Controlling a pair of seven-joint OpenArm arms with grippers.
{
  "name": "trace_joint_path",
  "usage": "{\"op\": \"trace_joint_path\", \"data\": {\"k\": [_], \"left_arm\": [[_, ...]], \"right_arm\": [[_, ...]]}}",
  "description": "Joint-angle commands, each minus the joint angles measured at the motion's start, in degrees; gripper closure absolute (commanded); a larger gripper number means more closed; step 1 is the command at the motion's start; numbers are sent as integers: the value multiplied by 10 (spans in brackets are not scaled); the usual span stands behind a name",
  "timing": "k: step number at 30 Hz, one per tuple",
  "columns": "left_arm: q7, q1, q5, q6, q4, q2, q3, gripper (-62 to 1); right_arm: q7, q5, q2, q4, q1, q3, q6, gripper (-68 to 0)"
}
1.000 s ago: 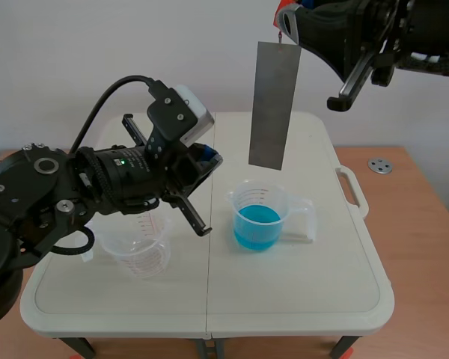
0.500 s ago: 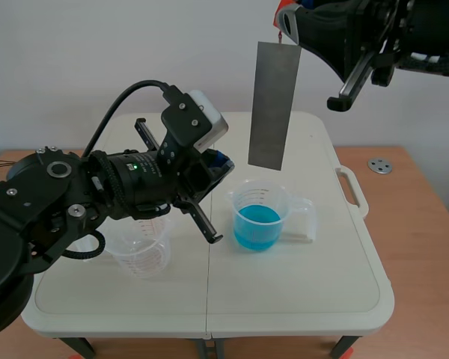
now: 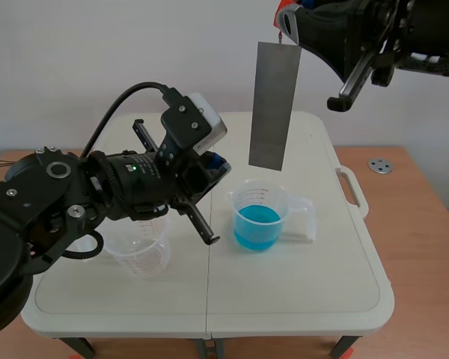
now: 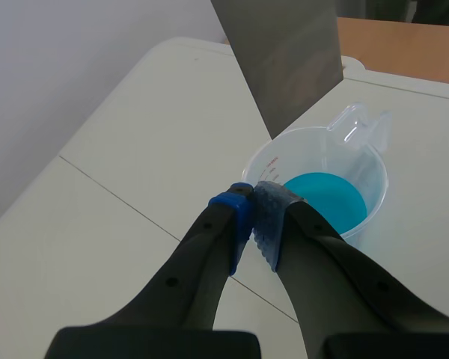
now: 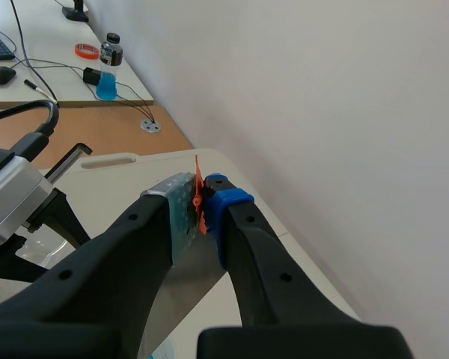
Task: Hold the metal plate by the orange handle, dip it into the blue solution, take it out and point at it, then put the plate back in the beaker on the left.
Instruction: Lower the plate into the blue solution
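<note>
Plate: The metal plate (image 3: pixel 274 105) hung straight down, high over the table (image 3: pixel 299 284). Its lower edge was above the blue solution (image 3: pixel 257 218) and clear of it.
Right gripper: The right gripper (image 5: pixel 202 196) was clamped on the orange handle (image 5: pixel 200 203), a thin tab at the plate's top edge pinched between its two pads.
Left gripper: The left gripper (image 4: pixel 256 213) had its fingers pressed together with nothing between them. The tips were aimed toward the plate's lower end, near it but, as far as I could see, not touching.
Handling: It looked to me like a thin, stiff, light sheet with smooth bare faces. Hung from so small a tab, it would probably swing or twist if moved sharply. I could not tell whether it was wet.
Where to hold: The handle seemed the only sensible place, since the flat faces offer little grip and would be slippery if wet.
Count: There was one plate with one handle. There were two beakers, the right beaker (image 3: pixel 284 196) holding the solution and the left beaker (image 3: pixel 138 250) empty. There were two grippers.
</note>
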Motion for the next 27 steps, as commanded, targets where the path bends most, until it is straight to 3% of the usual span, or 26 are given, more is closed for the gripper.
{"op": "trace_joint_path", "data": {"k": [1, 11, 19, 27], "left_arm": [[-9, 5, -4, 12, 16, -2, -23, -29], [-45, 126, -5, 16, 98, -71, -99, -29], [-80, 246, -34, 16, 170, -129, -187, -29], [-128, 388, -46, 16, 226, -143, -282, -29]], "right_arm": [[9, 9, 4, 12, 10, 6, 3, -13], [9, 8, 4, 12, 3, 6, 3, -13], [25, 8, 2, -9, 3, 5, 3, -13], [71, -17, -1, -45, 3, 5, 3, -13]]}}
